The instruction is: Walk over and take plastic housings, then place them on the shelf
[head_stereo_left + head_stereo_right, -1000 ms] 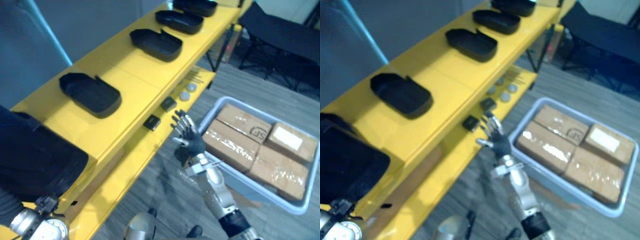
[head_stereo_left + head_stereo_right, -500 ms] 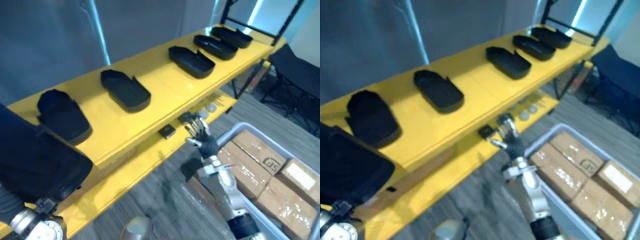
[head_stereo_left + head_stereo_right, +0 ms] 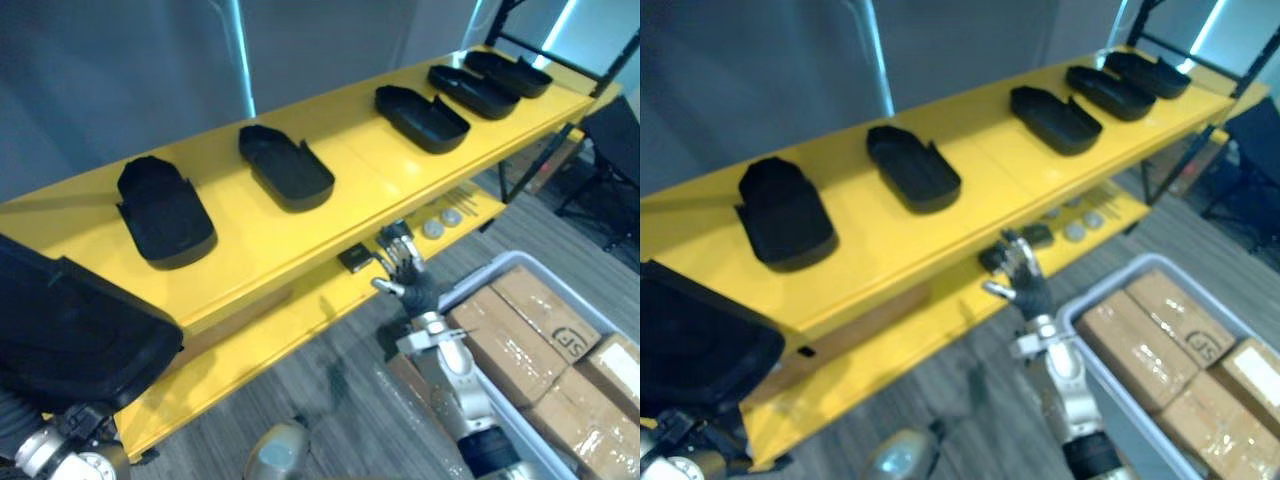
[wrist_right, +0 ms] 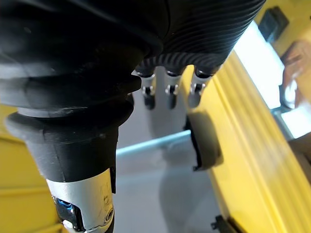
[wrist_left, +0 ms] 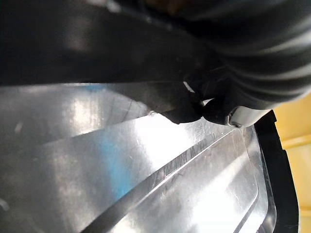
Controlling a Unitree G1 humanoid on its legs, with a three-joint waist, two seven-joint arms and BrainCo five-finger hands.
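Plastic housings (image 3: 286,165) lie open side up, spaced in a row along the yellow shelf (image 3: 360,165), leaving room at its lower-left end. Another housing (image 3: 70,325) rides at lower left against our left hand (image 5: 243,58); we cannot tell its grip. Our right hand (image 3: 405,278) hangs mid-frame, spread and empty.

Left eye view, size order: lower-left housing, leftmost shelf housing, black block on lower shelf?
1. lower-left housing (nearest the camera, so true size unsure)
2. leftmost shelf housing
3. black block

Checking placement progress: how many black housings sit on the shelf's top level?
5, in one row: nearest, second, third, fourth, farthest. The near end is covered, so more may hide there.
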